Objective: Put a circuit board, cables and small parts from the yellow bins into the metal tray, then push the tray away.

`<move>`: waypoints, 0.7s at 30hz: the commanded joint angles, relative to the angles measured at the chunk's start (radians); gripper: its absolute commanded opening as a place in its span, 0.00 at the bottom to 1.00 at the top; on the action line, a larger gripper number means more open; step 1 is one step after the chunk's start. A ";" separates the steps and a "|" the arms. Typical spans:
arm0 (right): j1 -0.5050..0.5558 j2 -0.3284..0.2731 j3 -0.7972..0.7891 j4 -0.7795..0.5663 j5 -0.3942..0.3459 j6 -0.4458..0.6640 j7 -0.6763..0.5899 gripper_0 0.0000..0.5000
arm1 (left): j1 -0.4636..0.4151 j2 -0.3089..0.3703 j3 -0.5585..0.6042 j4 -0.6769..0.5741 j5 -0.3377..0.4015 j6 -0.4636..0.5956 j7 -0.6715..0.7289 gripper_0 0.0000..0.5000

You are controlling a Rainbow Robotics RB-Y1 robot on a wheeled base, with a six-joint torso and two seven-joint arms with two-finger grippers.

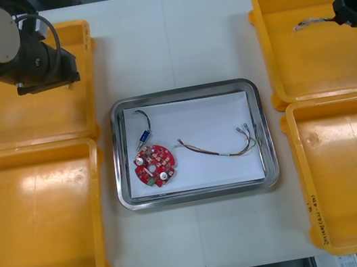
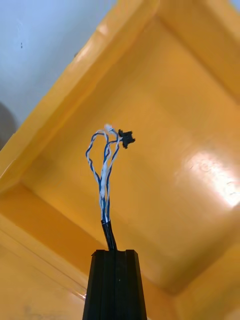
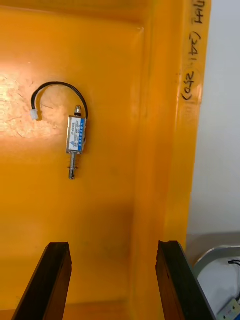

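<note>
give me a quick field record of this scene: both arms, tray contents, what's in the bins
left gripper: open, over the far left yellow bin
in that bin: bin metal part with a black cable, lying ahead of the gripper, untouched
right gripper: shut on the blue and white cable, over the far right yellow bin
metal tray: white inside, between the bins
in tray: red circuit board; tray metal part with a black cable; red and yellow cable
</note>
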 commanded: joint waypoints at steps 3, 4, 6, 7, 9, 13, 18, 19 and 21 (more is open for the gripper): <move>0.008 -0.022 -0.006 -0.191 -0.045 0.007 -0.043 0.00 | -0.049 0.035 0.027 0.037 -0.035 -0.062 -0.096 1.00; 0.012 -0.016 0.004 -0.222 -0.062 0.007 -0.044 0.00 | -0.047 0.036 0.027 0.048 -0.038 -0.079 -0.096 1.00; 0.030 -0.008 0.030 -0.282 -0.107 0.007 -0.049 0.00 | -0.049 0.036 0.027 0.079 -0.038 -0.116 -0.096 1.00; 0.035 -0.007 0.037 -0.294 -0.118 0.007 -0.050 0.00 | -0.049 0.036 0.028 0.086 -0.040 -0.125 -0.096 1.00; 0.047 0.001 0.065 -0.334 -0.148 0.007 -0.055 0.00 | -0.049 0.036 0.027 0.111 -0.038 -0.159 -0.099 1.00; 0.064 0.027 0.123 -0.406 -0.200 0.007 -0.069 0.00 | -0.049 0.036 0.027 0.157 -0.030 -0.220 -0.106 1.00; 0.070 0.059 0.200 -0.459 -0.217 0.007 -0.073 0.00 | -0.049 0.035 0.027 0.186 -0.026 -0.259 -0.117 1.00; 0.071 0.062 0.228 -0.467 -0.222 0.007 -0.075 0.00 | -0.049 0.035 0.027 0.195 -0.024 -0.268 -0.120 1.00; 0.081 0.067 0.274 -0.476 -0.233 0.007 -0.075 0.00 | -0.049 0.035 0.021 0.212 -0.021 -0.294 -0.128 1.00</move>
